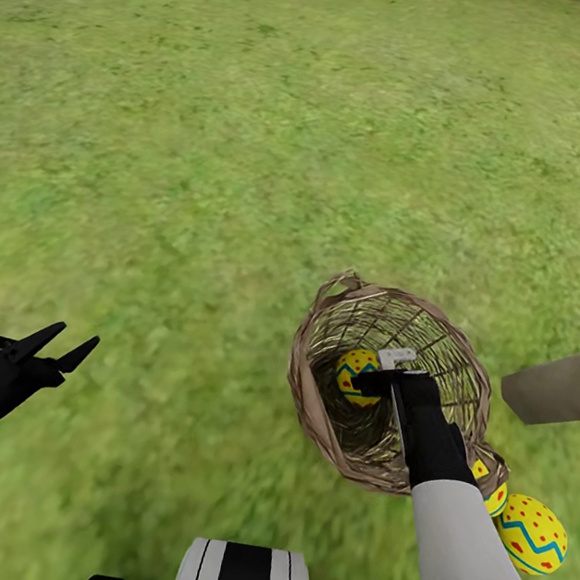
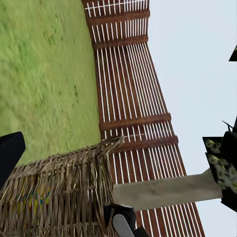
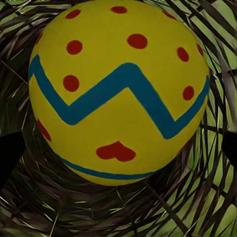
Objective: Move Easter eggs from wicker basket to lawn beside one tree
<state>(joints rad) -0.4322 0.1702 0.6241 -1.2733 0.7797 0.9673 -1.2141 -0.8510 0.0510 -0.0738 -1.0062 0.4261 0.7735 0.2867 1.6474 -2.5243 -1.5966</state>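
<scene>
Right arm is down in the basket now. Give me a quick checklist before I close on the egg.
1. Egg in the basket sits ahead of the right gripper; it looms centred in the right wrist view: ok.
2. Fingers either side of the egg: dark shapes at both edges of the wrist view, contact unclear: cannot tell.
3. Basket steady: it stands upright, mouth up: ok.
4. Eggs out of the basket: two on the lawn beside it: ok.
5. Left gripper open, on its own side, away from the basket: ok.
6. Trunk near those eggs: ok.
</scene>
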